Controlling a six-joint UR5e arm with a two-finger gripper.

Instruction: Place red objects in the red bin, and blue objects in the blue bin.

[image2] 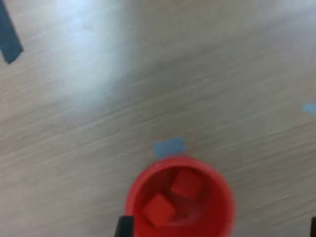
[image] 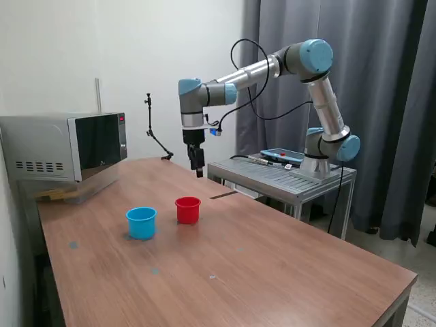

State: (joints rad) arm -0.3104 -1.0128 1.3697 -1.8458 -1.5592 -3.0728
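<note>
Exterior view. 1 long wooden table (image: 272, 272). On it, 1 small round light blue plastic cup (image: 142, 223) and 1 small round red plastic cup (image: 188, 210), both upright, near each other but apart, the blue one toward the exterior view's left. Contents of both cups cannot be seen from this angle. 1 grey and pale blue robot arm (image: 272, 68), mounted on a grey metal stand (image: 283, 178) at the exterior view's right, reaches over the table. Its black two-finger gripper (image: 197, 167) hangs pointing down, well above the tabletop and beyond the red cup, touching nothing; whether the fingers are spread or pressed together cannot be told at this size. 1 silver microwave oven (image: 68, 144) with a dark door stands at the table's far corner on the exterior view's left. Grey curtain (image: 381, 102) behind the arm.

Wrist view, blurred. The red cup (image2: 224, 197) is seen from above, standing on the wood grain. Inside it lie 2 small solid red cubes (image2: 159, 209) and (image2: 187, 183), close together on the cup floor. 1 small grey-blue patch (image2: 169, 146) lies on the table just beside the cup's rim. 1 dark strip (image2: 9, 35) crosses the picture's corner. Dark finger tips show at the picture's edge, too little to judge their spacing.
</note>
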